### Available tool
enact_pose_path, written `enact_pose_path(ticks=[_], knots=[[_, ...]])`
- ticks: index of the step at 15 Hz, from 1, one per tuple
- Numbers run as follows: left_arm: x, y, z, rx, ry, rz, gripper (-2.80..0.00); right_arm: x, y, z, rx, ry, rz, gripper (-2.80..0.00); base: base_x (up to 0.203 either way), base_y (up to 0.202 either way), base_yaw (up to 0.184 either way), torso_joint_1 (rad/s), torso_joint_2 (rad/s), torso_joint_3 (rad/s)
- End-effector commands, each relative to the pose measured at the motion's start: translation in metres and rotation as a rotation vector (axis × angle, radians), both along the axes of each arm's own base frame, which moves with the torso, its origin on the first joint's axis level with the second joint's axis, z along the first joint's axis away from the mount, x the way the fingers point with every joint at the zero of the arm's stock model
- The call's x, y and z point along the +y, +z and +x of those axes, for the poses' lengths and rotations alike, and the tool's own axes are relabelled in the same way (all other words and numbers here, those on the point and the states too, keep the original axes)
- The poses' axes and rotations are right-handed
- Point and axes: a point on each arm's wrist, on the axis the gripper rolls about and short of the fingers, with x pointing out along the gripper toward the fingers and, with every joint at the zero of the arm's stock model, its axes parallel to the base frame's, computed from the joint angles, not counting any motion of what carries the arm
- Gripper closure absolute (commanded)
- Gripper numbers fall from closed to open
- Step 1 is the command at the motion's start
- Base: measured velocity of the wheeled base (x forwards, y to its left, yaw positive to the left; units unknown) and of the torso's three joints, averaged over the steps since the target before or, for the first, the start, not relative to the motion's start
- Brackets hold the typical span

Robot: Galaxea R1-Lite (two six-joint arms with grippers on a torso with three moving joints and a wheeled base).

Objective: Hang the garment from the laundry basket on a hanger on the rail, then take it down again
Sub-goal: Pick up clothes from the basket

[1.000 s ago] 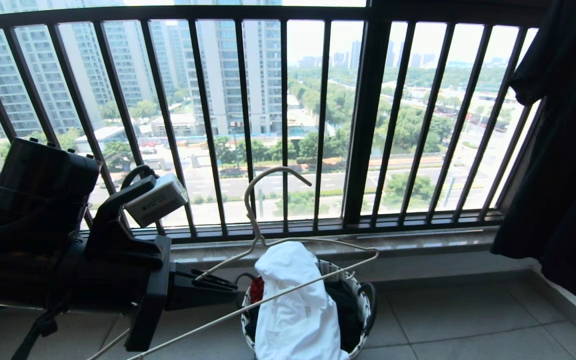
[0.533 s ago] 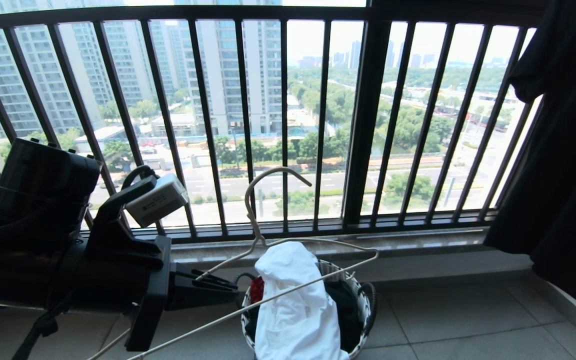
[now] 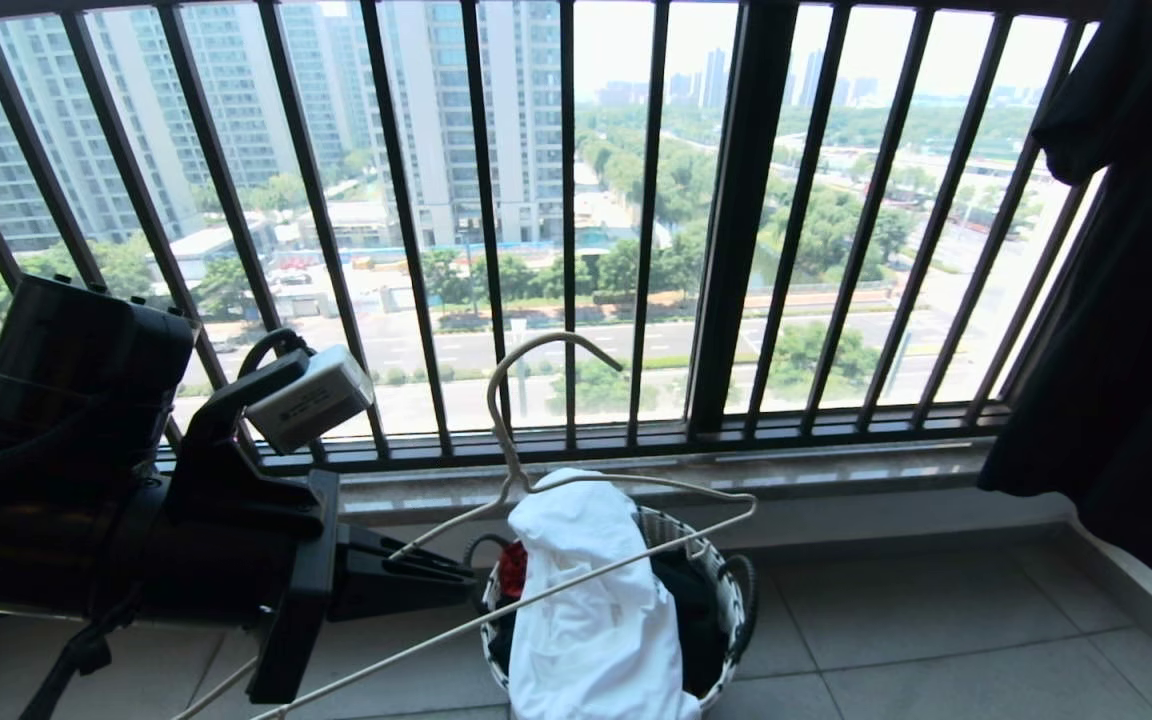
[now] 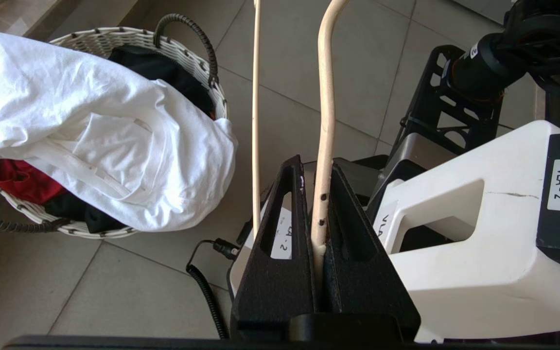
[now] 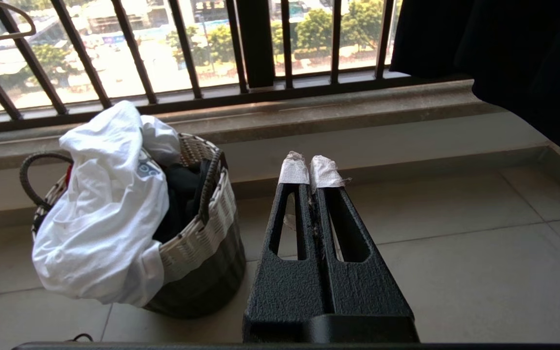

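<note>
Left gripper point(image 4: 322, 204) jaws clamped on stiff, light cream wire hanger point(image 3: 576, 480); right gripper point(image 5: 309, 170) jaws together, empty; soft, limp white cotton T-shirt point(image 3: 591, 610) draped over small round woven laundry basket point(image 3: 726, 590), best pinched at its bunched top fold.

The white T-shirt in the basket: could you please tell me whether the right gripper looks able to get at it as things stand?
Probably yes. The right gripper, jaws shut and empty, faces open floor beside the laundry basket, and the white T-shirt spills over the rim uncovered. It would need to open first.
</note>
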Motion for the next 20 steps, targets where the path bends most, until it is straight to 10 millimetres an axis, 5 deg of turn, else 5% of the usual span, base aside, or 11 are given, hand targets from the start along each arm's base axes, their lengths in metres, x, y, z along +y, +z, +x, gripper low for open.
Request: enact_pose_path(ticks=[1, 20], knots=[[0.0, 0.0002, -0.0003, 0.0, -0.004, -0.002, 0.0, 0.0, -0.0003, 0.0002, 0.002, 0.0, 0.0, 0.0, 0.0, 0.0, 0.0, 0.006, 0.0, -0.192], [0.0011, 0.0005, -0.002, -0.003, -0.003, -0.003, 0.0, 0.0, -0.0003, 0.0002, 0.002, 0.0, 0.0, 0.0, 0.0, 0.0, 0.0, 0.003, 0.0, -0.2]])
